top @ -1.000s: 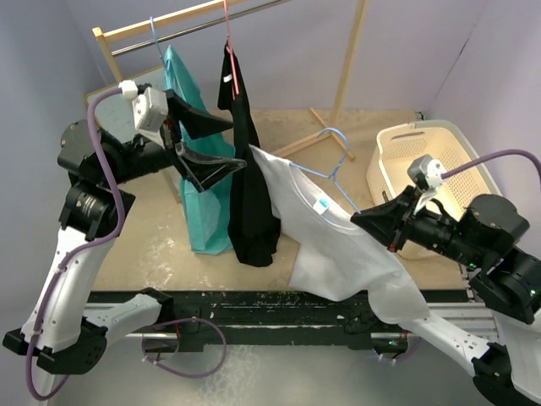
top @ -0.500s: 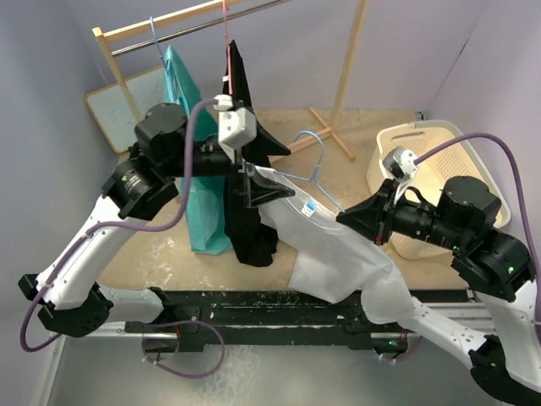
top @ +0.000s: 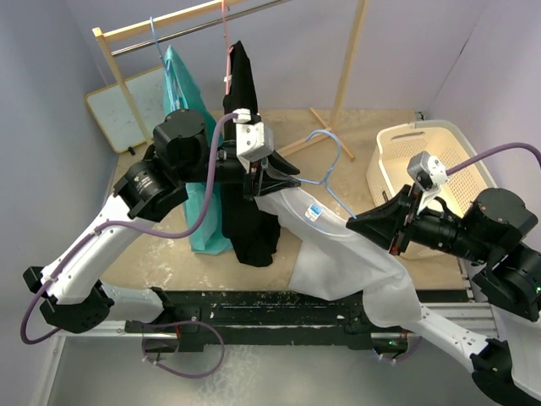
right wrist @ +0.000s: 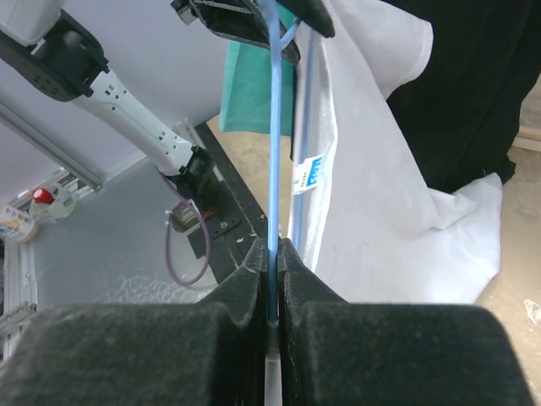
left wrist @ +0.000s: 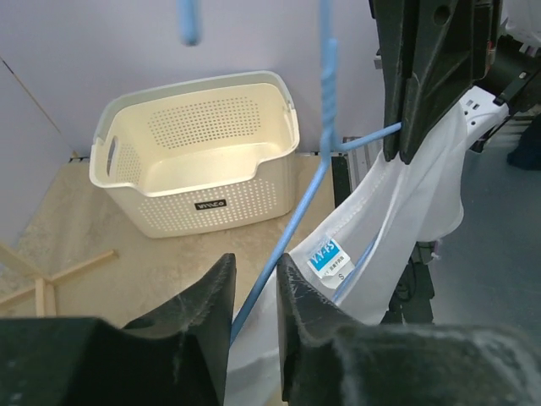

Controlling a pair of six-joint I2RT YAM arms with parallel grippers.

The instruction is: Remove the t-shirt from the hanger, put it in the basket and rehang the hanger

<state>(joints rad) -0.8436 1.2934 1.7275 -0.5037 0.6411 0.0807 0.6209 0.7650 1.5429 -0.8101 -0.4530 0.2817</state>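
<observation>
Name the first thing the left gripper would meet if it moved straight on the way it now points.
Probably the thin blue wire hanger, which lies between the left gripper's jaws; just beyond is the collar of the white t-shirt. The cream plastic laundry basket looks farther off, though depth is unclear.

Part of the hanger (left wrist: 325, 85), hidden inside the white t-shirt (left wrist: 414, 194)

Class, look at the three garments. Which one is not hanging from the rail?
The white t-shirt: its blue hanger is clamped in the right gripper, off the rail, while the teal garment and black garment hang from it.
</observation>
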